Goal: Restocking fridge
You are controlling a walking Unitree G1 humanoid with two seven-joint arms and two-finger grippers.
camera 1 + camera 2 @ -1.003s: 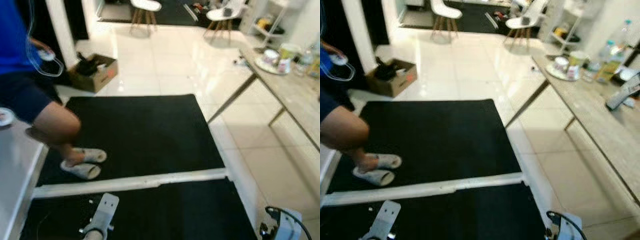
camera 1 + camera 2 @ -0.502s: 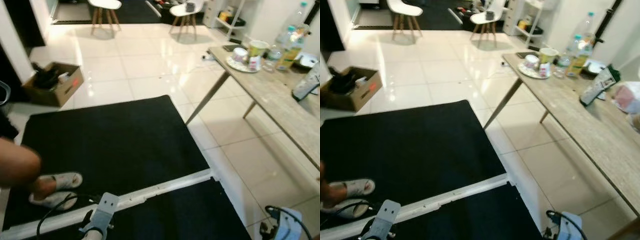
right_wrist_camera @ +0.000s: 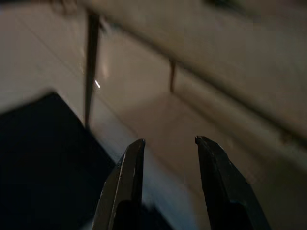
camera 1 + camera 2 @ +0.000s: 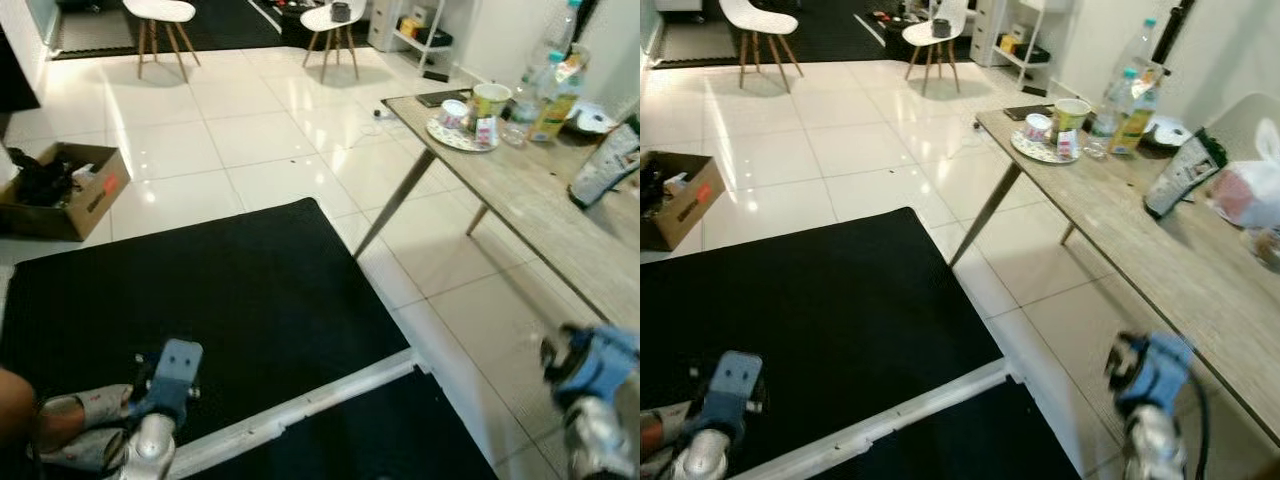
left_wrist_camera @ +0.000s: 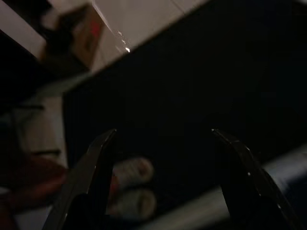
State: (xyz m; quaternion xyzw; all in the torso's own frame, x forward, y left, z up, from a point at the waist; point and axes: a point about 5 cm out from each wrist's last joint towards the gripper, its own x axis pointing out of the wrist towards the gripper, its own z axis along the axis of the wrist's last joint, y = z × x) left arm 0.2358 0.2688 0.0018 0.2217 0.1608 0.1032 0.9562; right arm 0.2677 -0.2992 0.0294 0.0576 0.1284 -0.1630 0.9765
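No fridge is in view. A long wooden table [image 4: 1160, 260] on the right carries groceries: tall bottles [image 4: 1137, 85], a cup [image 4: 1072, 112], a plate [image 4: 455, 133], a dark packet [image 4: 1180, 175] and a white and pink bag [image 4: 1250, 195]. My right arm [image 4: 590, 365] is raised low on the right, beside the table's near end. My right gripper [image 3: 169, 140] is open and empty, pointing at the tiled floor under the table. My left arm [image 4: 170, 375] is over the black mat [image 4: 200, 290]. My left gripper [image 5: 163, 132] is open and empty, well above the mat.
A person's foot in pale slippers [image 4: 85, 430] stands on the mat at the lower left. A white strip [image 4: 300, 410] crosses the mat. A cardboard box [image 4: 55, 190] sits on the tiles at the left, and white chairs [image 4: 160, 15] stand at the back.
The camera has swung right, bringing the table closer and the person almost out at the left. Both arms have risen higher in the eye views.
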